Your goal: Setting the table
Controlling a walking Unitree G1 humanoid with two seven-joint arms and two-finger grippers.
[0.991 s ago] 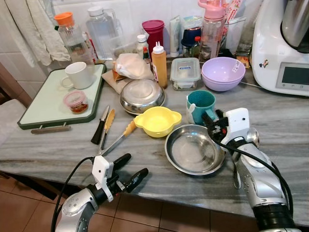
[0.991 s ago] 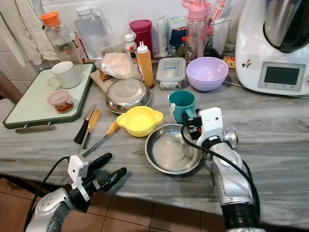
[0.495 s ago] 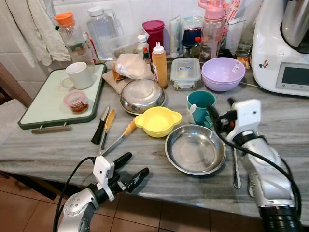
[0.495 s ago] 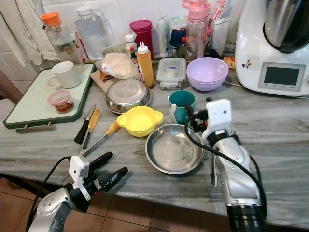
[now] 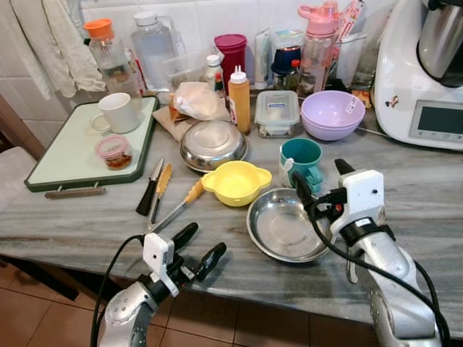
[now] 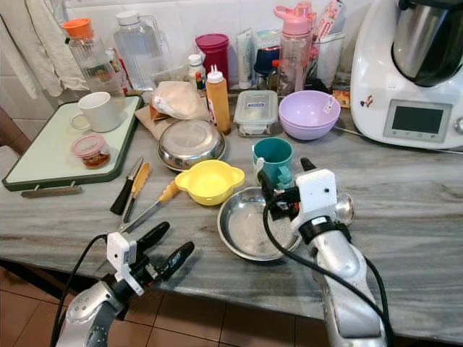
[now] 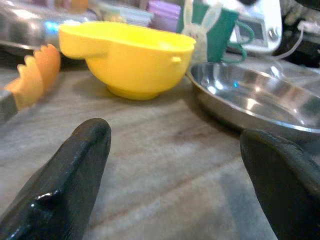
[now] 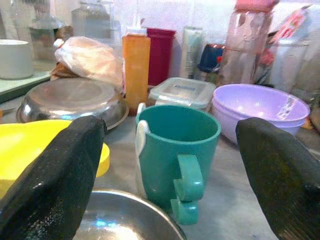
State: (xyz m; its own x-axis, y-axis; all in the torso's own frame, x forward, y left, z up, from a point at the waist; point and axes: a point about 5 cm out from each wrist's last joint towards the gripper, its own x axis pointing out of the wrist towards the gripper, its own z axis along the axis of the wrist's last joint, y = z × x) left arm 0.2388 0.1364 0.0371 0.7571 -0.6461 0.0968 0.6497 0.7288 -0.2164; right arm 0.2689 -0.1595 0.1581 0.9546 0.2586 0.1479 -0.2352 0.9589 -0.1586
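Head view: my right gripper [image 5: 318, 182] hangs over the steel pan [image 5: 288, 225], fingers spread; spoon [image 6: 343, 207] beside my wrist.
Right wrist: teal mug [image 8: 176, 152] stands between my wide fingers.
Left wrist: my left gripper [image 7: 175, 175] open, yellow bowl [image 7: 131, 57] ahead.

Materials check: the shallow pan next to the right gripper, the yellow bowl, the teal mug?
Shallow pan: looks like stainless steel, shiny, with mirror-like glints and a thin rolled rim. Yellow bowl: likely plastic, matte, evenly coloured, moulded tab handles. Teal mug: probably plastic too, dull sheen, thick moulded handle; ceramic not ruled out.
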